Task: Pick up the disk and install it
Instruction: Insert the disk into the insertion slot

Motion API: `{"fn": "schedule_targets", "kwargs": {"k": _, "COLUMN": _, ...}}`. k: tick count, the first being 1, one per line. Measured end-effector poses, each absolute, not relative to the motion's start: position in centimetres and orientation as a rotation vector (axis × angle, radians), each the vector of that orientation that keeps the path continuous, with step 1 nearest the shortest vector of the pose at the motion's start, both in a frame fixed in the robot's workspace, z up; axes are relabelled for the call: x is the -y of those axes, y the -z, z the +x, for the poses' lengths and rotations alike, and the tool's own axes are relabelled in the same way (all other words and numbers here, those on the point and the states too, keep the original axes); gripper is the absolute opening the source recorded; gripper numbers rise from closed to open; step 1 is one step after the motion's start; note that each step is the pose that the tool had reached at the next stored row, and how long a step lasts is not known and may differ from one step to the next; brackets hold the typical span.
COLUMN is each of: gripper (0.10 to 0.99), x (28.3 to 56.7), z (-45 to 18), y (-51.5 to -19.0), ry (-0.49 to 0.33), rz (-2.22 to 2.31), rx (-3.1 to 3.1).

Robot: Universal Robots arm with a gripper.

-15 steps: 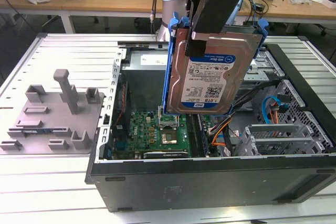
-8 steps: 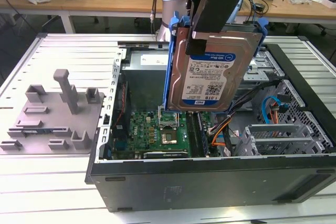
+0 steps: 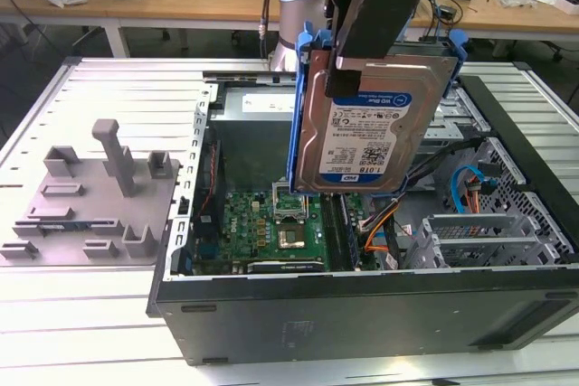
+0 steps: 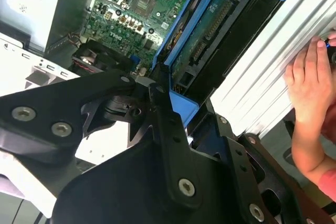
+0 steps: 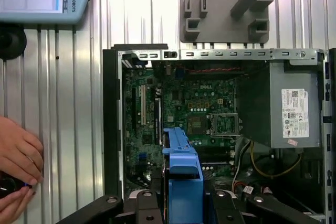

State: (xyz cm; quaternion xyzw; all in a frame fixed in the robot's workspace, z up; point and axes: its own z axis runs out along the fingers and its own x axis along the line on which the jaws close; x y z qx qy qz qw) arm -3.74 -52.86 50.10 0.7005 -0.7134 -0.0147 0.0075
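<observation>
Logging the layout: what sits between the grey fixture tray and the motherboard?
In the first wrist view, the computer case's slotted metal wall stands between the grey fixture tray and the motherboard.

Silver disk (image 3: 371,124), blue carrier (image 3: 296,115), green motherboard (image 3: 262,223), grey fixture tray (image 3: 81,214).

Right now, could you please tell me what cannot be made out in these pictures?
Exterior view: the disk hides the case interior behind it; the top edge cuts off the gripper.
First wrist view: the dark thing in the hand is cut by the edge.
Second wrist view: the gripper's links cover the disk's end.
</observation>
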Motion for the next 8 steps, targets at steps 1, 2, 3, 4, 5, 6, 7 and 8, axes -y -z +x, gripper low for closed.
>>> {"fn": "schedule_targets", "kwargs": {"k": 1, "gripper": 0.369, "x": 52.86, "z": -3.74, "y": -50.1, "ry": 0.044, "rz": 2.196, "rx": 2.227}}
{"fn": "schedule_targets", "kwargs": {"k": 2, "gripper": 0.369, "x": 52.87, "z": -3.73, "y": -50.09, "ry": 0.042, "rz": 2.2, "rx": 2.225}}
{"fn": "schedule_targets", "kwargs": {"k": 3, "gripper": 0.369, "x": 52.91, "z": -3.74, "y": -50.09, "ry": 0.038, "rz": 2.206, "rx": 2.224}}
{"fn": "schedule_targets", "kwargs": {"k": 4, "gripper": 0.369, "x": 52.95, "z": -3.74, "y": -50.09, "ry": 0.036, "rz": 2.209, "rx": 2.223}}
{"fn": "schedule_targets", "kwargs": {"k": 5, "gripper": 0.369, "x": 52.98, "z": -3.74, "y": -50.1, "ry": 0.034, "rz": 2.211, "rx": 2.224}}
{"fn": "schedule_targets", "kwargs": {"k": 6, "gripper": 0.369, "x": 53.03, "z": -3.74, "y": -50.09, "ry": 0.031, "rz": 2.215, "rx": 2.226}}
{"fn": "schedule_targets", "kwargs": {"k": 7, "gripper": 0.369, "x": 53.08, "z": -3.74, "y": -50.09, "ry": 0.03, "rz": 2.217, "rx": 2.228}}
{"fn": "schedule_targets", "kwargs": {"k": 8, "gripper": 0.369, "x": 53.14, "z": -3.74, "y": -50.1, "ry": 0.03, "rz": 2.22, "rx": 2.23}}
